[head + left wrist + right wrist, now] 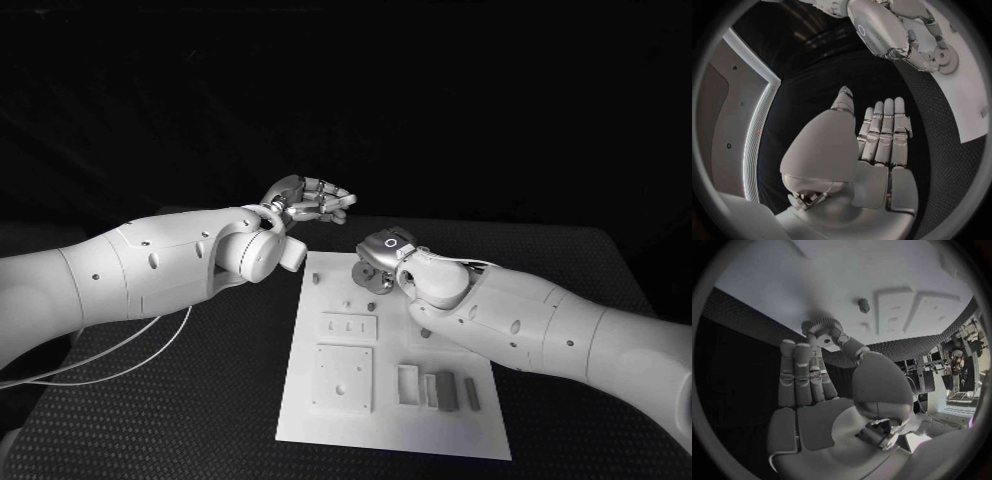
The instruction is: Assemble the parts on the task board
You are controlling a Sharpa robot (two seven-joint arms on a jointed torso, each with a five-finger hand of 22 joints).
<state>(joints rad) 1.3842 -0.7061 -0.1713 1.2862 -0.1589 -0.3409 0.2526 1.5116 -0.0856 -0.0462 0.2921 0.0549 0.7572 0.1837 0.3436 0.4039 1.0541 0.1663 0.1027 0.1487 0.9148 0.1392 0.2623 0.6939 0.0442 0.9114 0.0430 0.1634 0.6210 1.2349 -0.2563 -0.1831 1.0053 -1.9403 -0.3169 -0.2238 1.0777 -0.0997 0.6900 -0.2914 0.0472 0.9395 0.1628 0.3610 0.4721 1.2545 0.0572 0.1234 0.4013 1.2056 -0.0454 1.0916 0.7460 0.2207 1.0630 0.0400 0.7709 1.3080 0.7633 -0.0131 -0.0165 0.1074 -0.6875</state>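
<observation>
Pinching a small gear (820,326) over the task board (389,420) at centre frame, the right hand (387,258) seems poised to seat it, while the left hand (310,200) hovers upper-centre, fingers straight, empty.

The board (392,420) lies mid-table. Three bars (437,388) sit at its near right, two plates (346,360) to their left, a gear (947,61) at the far end.
</observation>
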